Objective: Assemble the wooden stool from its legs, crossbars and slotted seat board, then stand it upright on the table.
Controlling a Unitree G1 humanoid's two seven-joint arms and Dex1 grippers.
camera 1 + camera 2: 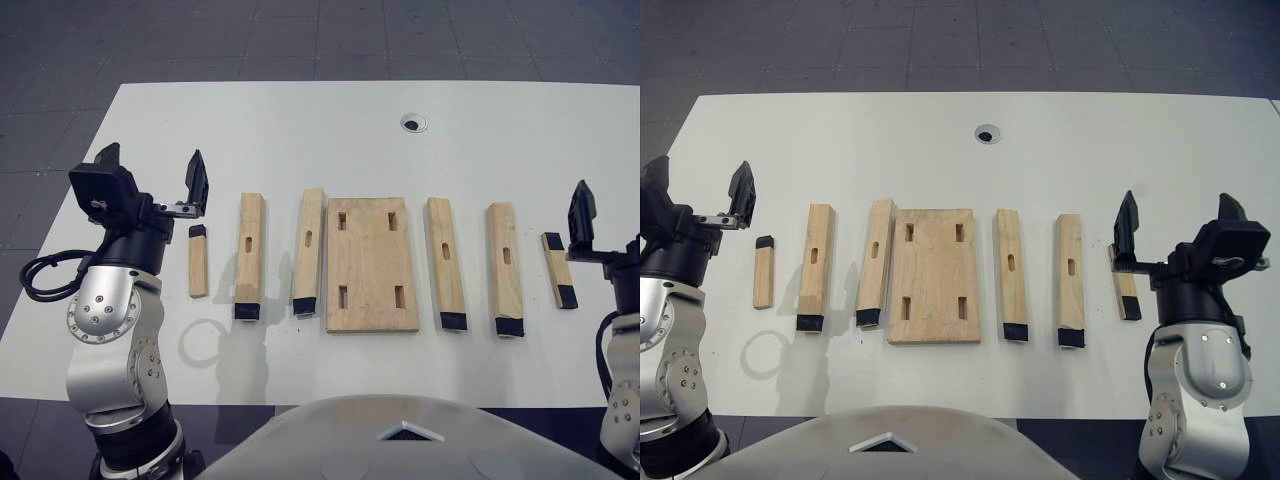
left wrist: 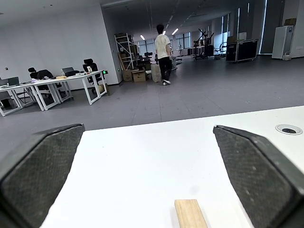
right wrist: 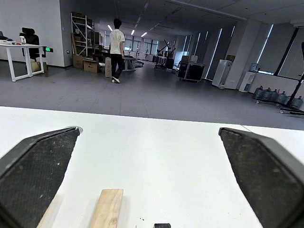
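Observation:
The slotted seat board lies flat at the middle of the white table. Two long legs lie to its left and two to its right, each with one black-capped end. A short crossbar lies at the far left, another at the far right. My left gripper hovers open just left of the left crossbar. My right gripper stands open beside the right crossbar. Each wrist view shows a plain wooden end between wide-apart pads.
A round cable hole sits in the table behind the board. A faint ring shadow from my left arm's cable lies near the front edge at left. The table's back half is bare white surface. Office floor, desks and racks lie beyond.

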